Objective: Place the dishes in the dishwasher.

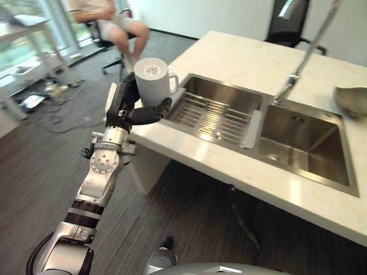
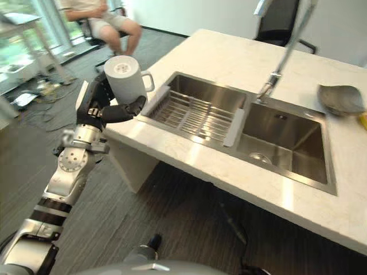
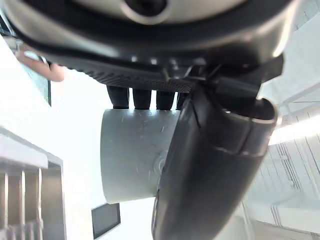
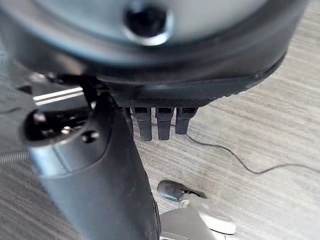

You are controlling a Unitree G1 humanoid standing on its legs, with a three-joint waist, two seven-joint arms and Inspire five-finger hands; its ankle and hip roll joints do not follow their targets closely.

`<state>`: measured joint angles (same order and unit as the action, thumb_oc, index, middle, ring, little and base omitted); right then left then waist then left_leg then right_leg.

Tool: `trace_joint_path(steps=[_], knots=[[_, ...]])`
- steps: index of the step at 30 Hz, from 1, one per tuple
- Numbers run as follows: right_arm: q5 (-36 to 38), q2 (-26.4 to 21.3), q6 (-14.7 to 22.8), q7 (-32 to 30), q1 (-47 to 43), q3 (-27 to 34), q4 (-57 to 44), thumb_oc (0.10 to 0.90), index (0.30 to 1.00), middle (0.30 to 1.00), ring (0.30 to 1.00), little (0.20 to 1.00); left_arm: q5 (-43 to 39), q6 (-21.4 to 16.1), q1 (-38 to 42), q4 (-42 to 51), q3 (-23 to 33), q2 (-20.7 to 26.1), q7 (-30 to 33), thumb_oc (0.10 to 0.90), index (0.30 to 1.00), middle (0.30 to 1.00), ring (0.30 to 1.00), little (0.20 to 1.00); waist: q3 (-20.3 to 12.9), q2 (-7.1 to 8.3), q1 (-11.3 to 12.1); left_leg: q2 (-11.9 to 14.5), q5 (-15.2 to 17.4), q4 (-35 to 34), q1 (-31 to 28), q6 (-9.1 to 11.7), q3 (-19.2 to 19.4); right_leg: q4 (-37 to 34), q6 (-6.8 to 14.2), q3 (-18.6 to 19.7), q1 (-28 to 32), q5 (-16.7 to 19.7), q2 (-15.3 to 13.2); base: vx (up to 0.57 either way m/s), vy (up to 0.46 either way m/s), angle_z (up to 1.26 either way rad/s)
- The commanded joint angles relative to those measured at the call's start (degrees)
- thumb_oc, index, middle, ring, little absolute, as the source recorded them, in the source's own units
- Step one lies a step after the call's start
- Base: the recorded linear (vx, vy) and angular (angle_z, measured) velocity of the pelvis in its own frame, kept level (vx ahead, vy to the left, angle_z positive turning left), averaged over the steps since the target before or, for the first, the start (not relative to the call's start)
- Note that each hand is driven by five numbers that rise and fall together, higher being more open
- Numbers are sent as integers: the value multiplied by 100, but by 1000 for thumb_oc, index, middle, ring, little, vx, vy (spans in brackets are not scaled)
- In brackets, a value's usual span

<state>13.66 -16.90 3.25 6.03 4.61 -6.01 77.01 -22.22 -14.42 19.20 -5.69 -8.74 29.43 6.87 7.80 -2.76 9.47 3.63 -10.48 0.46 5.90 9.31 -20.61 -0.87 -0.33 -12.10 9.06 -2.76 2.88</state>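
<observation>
The left hand [image 1: 127, 107] is curled round a pale grey ceramic mug [image 1: 152, 81], held upside down in the air off the left end of the white stone counter [image 1: 241, 57]. The mug's handle points toward the steel double sink [image 1: 298, 140]. The right hand [image 4: 100, 175] hangs over wooden floor [image 4: 260, 130], fingers straight.

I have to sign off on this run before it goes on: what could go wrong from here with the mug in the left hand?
1. The left hand holds the white mug upside down, thumb across its wall; the smooth side might slip.
2. The mug hangs at the counter's corner beside the sink; a swing could knock its handle on the edge.
3. A seated person is behind the mug, so a wide move could be unsafe.
</observation>
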Motion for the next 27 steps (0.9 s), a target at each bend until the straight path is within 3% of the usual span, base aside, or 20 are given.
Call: trace_joint_path(steps=[1,2,3,5,6,7,8,10,13,17,18,19,20,21,22,23,24,25,26,27], knots=[[17,-174,112,-4,-22,-161,-208,800,900,900,900,900,-332,-504,547,742,609,234,-176,400,300,300,300,300,-90,225,87,-7,-411,-532,474,-206,1177,391,147,-253,-225,-251,-608,-139,-9,164],[-44,-190,100,2,-43,-183,-152,800,900,900,900,900,-309,-494,374,719,663,230,-236,400,300,300,300,300,-32,186,153,22,-429,-498,511,-189,1299,389,155,-379,-222,-227,-685,-245,69,93],[-152,-255,96,-27,-111,-66,-22,800,900,900,900,900,-262,-453,27,782,756,219,-406,400,300,300,300,300,-9,130,103,199,-378,-364,455,-209,1851,334,203,-753,-244,-71,-880,-315,102,117],[-40,-241,43,-85,-134,172,203,800,900,900,900,900,-295,-374,-258,868,793,172,-566,400,300,300,300,300,-69,132,16,459,-289,-131,284,-221,2357,198,258,-1049,-231,88,-1069,-289,191,150],[72,-212,11,-71,-157,306,290,800,900,900,900,900,-311,-388,-588,935,928,217,-683,400,300,300,300,300,-141,146,21,623,-118,144,7,-211,2426,83,285,-1244,-218,217,-1201,-195,176,174],[73,-212,11,-71,-155,300,290,800,900,900,900,900,-311,-385,-599,942,935,218,-685,400,300,300,300,300,-136,143,13,624,-109,155,3,-209,2420,77,285,-1249,-204,218,-1198,-246,260,109],[58,-218,3,-73,-209,343,331,800,900,900,900,900,-342,-378,-887,1022,1077,219,-774,400,300,300,300,300,-257,190,19,885,66,368,-474,-173,2587,137,287,-1562,-260,283,-1350,-116,140,55],[45,-241,-7,-94,-202,372,361,800,900,900,900,900,-391,-345,-979,1056,1105,208,-828,400,300,300,300,300,-322,183,-16,1053,179,350,-769,-85,2667,199,335,-1644,-254,207,-1392,-86,199,77],[116,-341,79,-51,-95,583,447,800,900,900,900,900,-169,-275,-1243,1309,1176,250,-982,400,300,300,300,300,-454,145,-164,1431,96,231,-1125,45,3004,348,455,-2178,-267,326,-1695,-201,386,90],[-286,-230,-49,-15,177,673,552,800,900,900,900,900,228,-152,-1592,1624,1226,351,-1199,400,300,300,300,300,-542,99,-262,1231,650,1,-1076,-11,3371,417,766,-2696,-209,711,-2213,-174,508,169],[-489,-245,-125,-58,169,603,615,800,900,900,900,900,248,-120,-1682,1549,1114,286,-1218,400,300,300,300,300,-544,139,-258,981,1057,43,-984,-168,3204,350,872,-2675,-145,823,-2396,-83,561,120],[-638,-312,-127,-106,115,555,672,800,900,900,900,900,429,-83,-1721,1550,940,334,-1322,400,300,300,300,300,-525,148,-172,794,1180,76,-897,-249,2995,408,956,-2681,-61,1040,-2560,-7,560,74],[-654,-318,-107,-149,95,621,673,800,900,900,900,900,446,-37,-1711,1622,725,296,-1398,400,300,300,300,300,-484,187,-190,511,1316,161,-727,-418,2701,557,1076,-2503,-35,1300,-2748,77,488,49],[-523,-230,-107,-109,44,597,655,800,900,900,900,900,454,-7,-1576,1529,394,181,-1384,400,300,300,300,300,-455,230,-274,240,1310,220,-588,-594,2365,780,1007,-1985,-124,1390,-2781,102,450,119],[-439,-116,-121,-80,-69,479,610,800,900,900,900,900,528,-9,-1503,1539,187,88,-1359,400,300,300,300,300,-418,267,-392,-17,1179,191,-501,-772,2107,979,780,-1143,-335,1442,-2637,178,426,214],[-240,3,-78,-73,-200,339,514,800,900,900,900,900,589,-5,-1365,1428,-74,64,-1345,400,300,300,300,300,-402,271,-553,-224,1063,148,-493,-909,1589,1173,585,138,-508,1149,-2000,184,417,232],[-14,57,-68,-87,-325,296,372,800,900,900,900,900,596,2,-1272,1371,-250,16,-1279,400,300,300,300,300,-359,259,-677,-367,1006,66,-531,-969,1250,1293,553,1003,-690,722,-1433,174,257,154],[-14,57,-68,-87,-325,296,372,800,900,900,900,900,596,2,-1272,1371,-250,16,-1279,400,300,300,300,300,-359,259,-677,-367,1006,66,-531,-969,1250,1293,553,1003,-690,722,-1433,126,202,298],[250,91,-24,-119,-453,207,192,800,900,900,900,900,614,13,-1092,1336,-405,26,-1246,400,300,300,300,300,-284,293,-717,-517,970,3,-549,-1001,912,1233,523,1534,-788,347,-998,149,103,288],[548,227,86,-205,-745,-80,-291,800,900,900,900,900,757,28,-740,1332,-679,27,-1052,400,300,300,300,300,-120,350,-826,-721,926,13,-564,-999,290,1086,481,2045,-1150,379,-597,185,94,337]])
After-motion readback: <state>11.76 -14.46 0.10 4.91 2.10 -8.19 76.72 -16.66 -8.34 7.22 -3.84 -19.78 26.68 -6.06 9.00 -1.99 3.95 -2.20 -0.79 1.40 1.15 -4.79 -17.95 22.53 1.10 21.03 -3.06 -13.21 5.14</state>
